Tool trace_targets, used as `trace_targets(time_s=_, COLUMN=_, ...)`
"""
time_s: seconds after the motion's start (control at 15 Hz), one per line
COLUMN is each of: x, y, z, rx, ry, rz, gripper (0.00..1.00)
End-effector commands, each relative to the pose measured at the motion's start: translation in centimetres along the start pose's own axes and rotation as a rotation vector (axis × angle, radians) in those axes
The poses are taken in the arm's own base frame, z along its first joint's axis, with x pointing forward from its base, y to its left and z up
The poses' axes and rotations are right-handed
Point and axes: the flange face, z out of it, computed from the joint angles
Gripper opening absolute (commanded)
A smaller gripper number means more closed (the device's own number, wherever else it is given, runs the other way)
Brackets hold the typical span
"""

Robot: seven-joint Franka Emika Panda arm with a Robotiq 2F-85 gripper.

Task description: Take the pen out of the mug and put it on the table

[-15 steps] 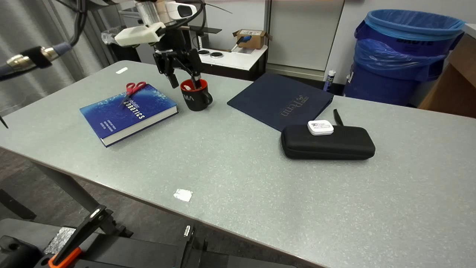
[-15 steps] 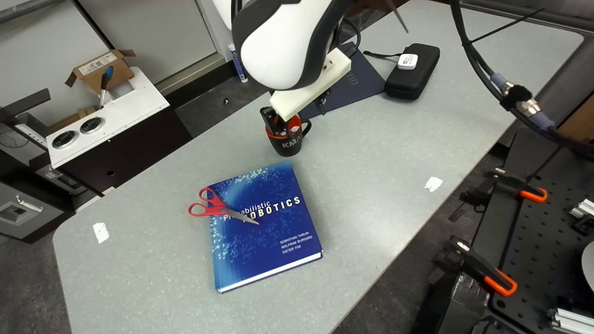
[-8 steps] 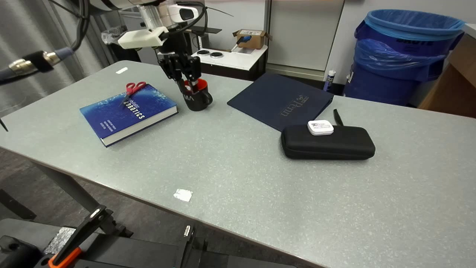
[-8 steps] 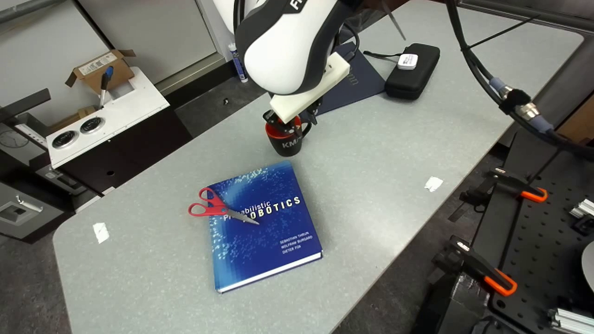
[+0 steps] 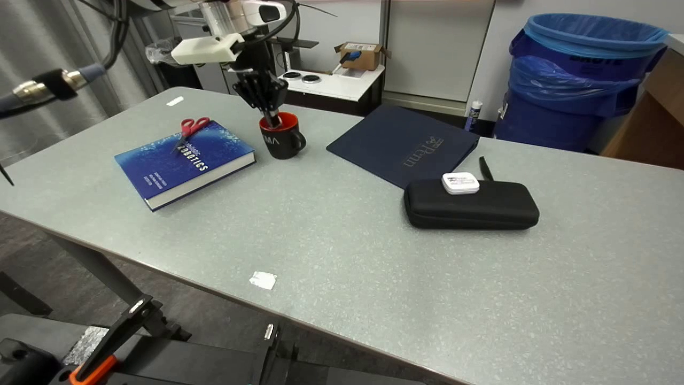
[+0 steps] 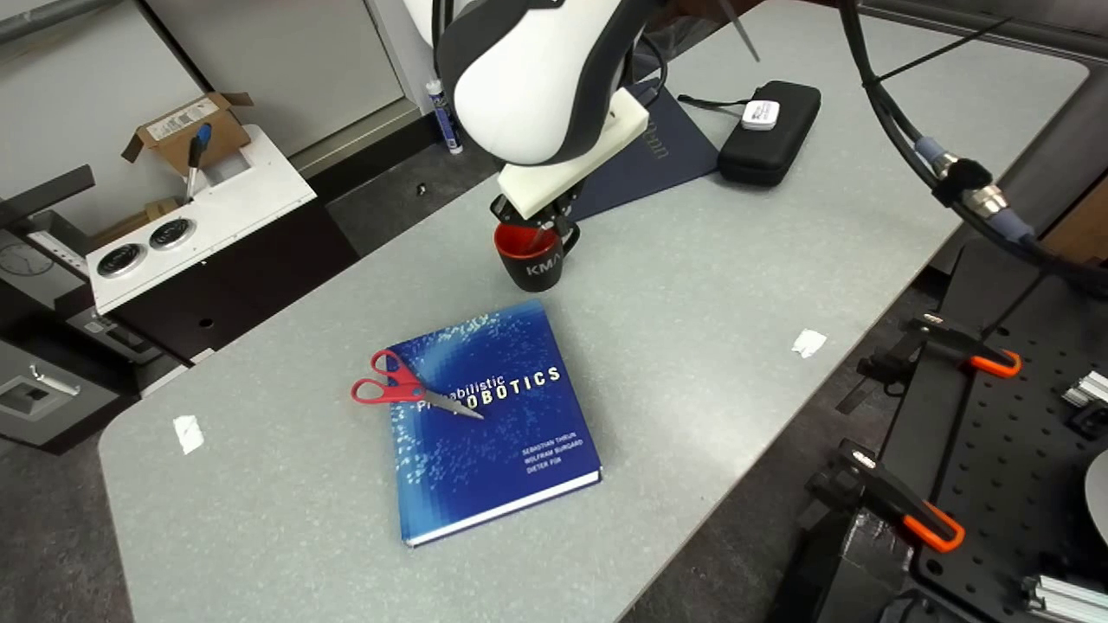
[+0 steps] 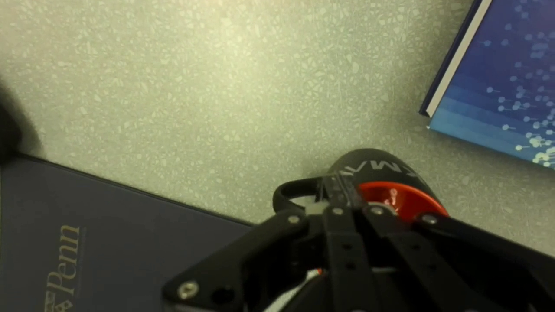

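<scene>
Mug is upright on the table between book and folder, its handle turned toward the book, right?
Not the handle: the wrist view shows it pointing away from the book, toward the folder. The mug is upright on the table between them.

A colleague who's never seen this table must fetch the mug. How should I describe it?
On the big grey table, find the blue book with red-handled scissors across its edge. Between that book and the navy folder stands the mug. Unlike those flat neighbours, it is upright, black outside, red inside, with a looped handle.
</scene>
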Motion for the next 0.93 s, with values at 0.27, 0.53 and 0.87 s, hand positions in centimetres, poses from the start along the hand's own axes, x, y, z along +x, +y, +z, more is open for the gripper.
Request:
trace_targets(time_s=0.27, x=-6.5, y=2.0, z=-8.4, rx=-0.028, ry=0.155, rz=0.018, gripper=0.0)
trace_targets(time_s=0.53, x=-11.8, y=4.0, z=-9.6, rx=-0.07, ry=0.118, rz=-0.003, gripper=0.0)
trace_targets(time_s=0.87, x=-12.6, y=6.3, z=-5.4, rx=-0.157, ry=0.003, rz=0.081, gripper=0.0)
